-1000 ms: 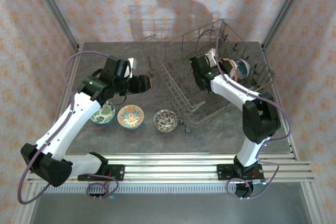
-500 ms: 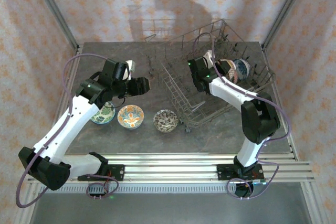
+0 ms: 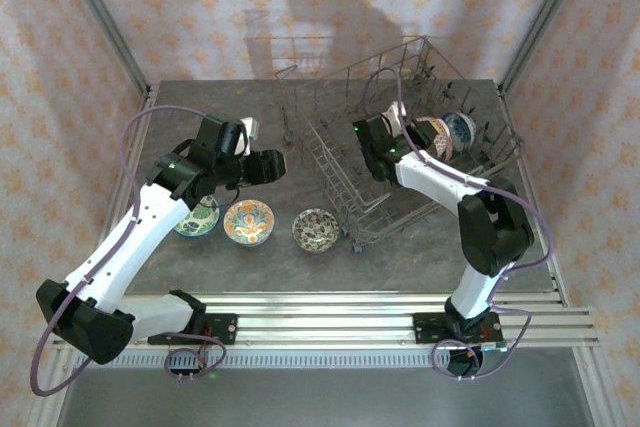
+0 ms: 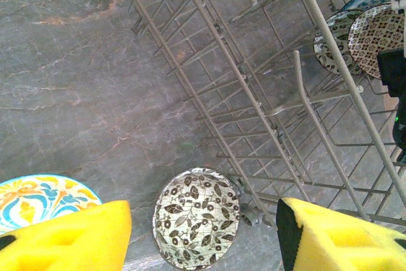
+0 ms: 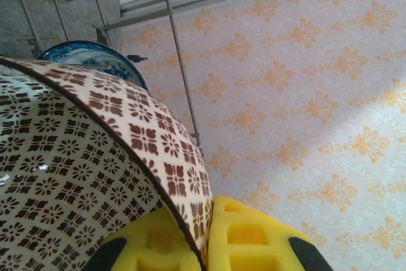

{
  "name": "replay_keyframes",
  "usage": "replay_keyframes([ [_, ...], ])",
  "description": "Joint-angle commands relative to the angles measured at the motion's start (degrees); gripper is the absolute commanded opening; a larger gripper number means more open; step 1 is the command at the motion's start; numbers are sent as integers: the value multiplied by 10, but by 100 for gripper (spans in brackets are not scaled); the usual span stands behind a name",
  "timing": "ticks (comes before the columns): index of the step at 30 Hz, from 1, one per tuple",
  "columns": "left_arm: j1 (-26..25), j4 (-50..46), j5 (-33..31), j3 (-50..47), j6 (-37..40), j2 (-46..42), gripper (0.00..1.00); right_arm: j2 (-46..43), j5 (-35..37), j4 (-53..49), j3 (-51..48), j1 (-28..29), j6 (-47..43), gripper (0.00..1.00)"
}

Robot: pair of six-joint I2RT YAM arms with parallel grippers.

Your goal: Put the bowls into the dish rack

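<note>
We are clamping our right pincer (image 5: 206, 245) on the rim of a brown-and-white patterned ceramic bowl (image 5: 76, 176), holding it in the grey wire dish rack (image 3: 345, 182) beside a blue-and-white bowl (image 3: 462, 129). Our left pincer (image 4: 203, 233) is hovering open above a brown leaf-patterned bowl (image 4: 196, 217) on the grey marbled desk (image 4: 76, 80).

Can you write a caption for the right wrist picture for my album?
Right gripper pinches the rim of a brown-patterned bowl, a blue bowl behind it.

A robot test booth dressed like a kitchen: orange-patterned wallpaper panels (image 3: 200, 7) set in aluminium framing (image 3: 100, 17). The left arm (image 3: 130, 237) and right arm (image 3: 440, 175) are bolted to a metal rail (image 3: 330, 312) that edges a grey marbled tabletop (image 3: 400, 247).
</note>
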Motion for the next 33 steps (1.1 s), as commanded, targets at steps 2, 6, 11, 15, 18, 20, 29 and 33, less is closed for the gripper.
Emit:
replay_keyframes([
  [2,4,14,8,-5,0,-19,63,22,23,-69,34,17,61,3],
  [6,4,15,9,-9,0,-21,63,37,23,-109,49,17,94,7],
  [11,5,16,9,-11,0,-22,63,46,13,-127,65,18,112,11],
  [15,4,16,10,-11,-1,-22,63,55,-5,-162,86,18,142,15],
  [18,4,14,11,-10,-3,-23,63,63,-12,-177,97,18,152,19],
  [20,4,11,10,-11,-3,-25,63,67,-14,-179,98,18,153,20],
  [29,4,7,8,-9,-5,-23,63,67,-28,-221,96,18,198,29],
  [33,4,5,8,-7,-4,-22,63,71,-32,-228,91,17,213,35],
])
